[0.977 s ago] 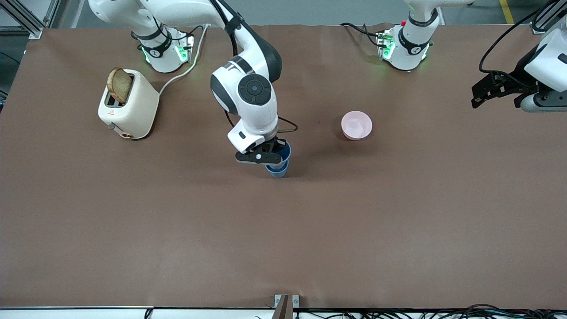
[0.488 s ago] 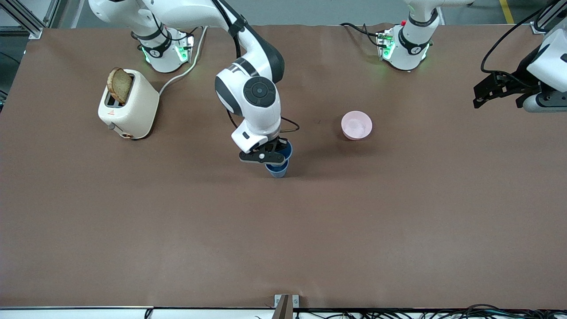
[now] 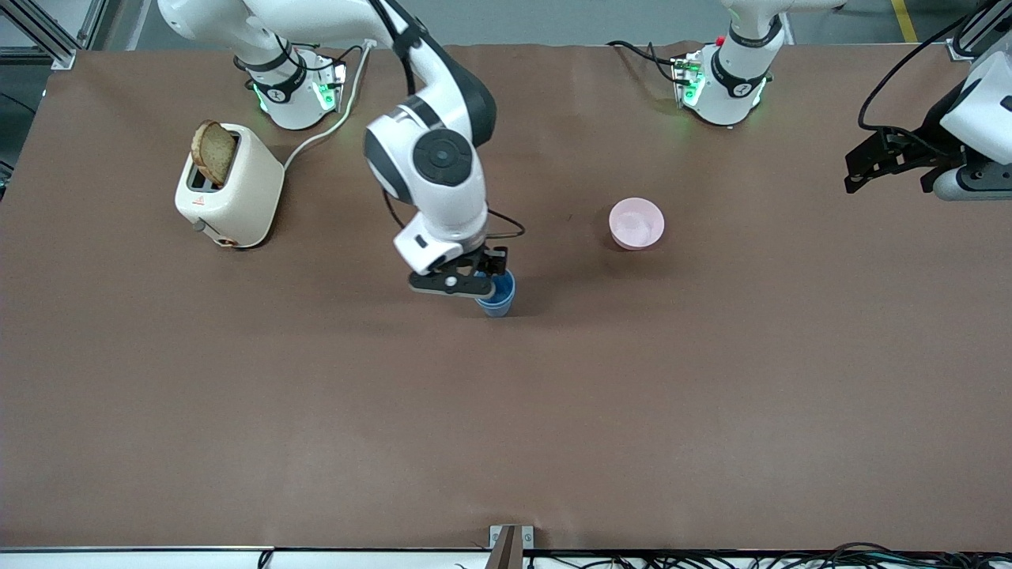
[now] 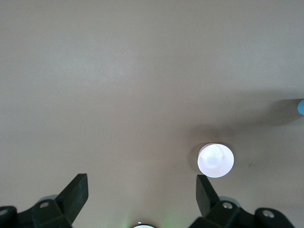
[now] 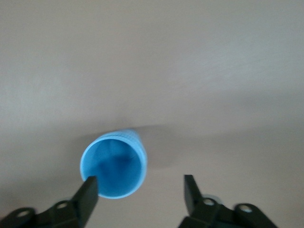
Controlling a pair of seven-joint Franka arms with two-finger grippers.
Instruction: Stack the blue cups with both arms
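Near the middle of the brown tabletop (image 3: 506, 411), the blue cups (image 3: 497, 298) stand upright, one nested in the other. Just above them hangs the right gripper (image 3: 468, 278), its fingers (image 5: 87, 194) spread wide and empty; in the right wrist view the cups' open mouth (image 5: 114, 165) sits between the two fingers, closer to one. Toward the left arm's end of the tabletop, a pink bowl (image 3: 636, 223) rests well apart from the cups. Over that end's edge the left arm waits, the left gripper (image 3: 893, 162) raised with fingers (image 4: 72, 195) wide apart, holding nothing. Toward the right arm's end stands a cream toaster (image 3: 229, 186) with a bread slice (image 3: 213, 152) in its slot.
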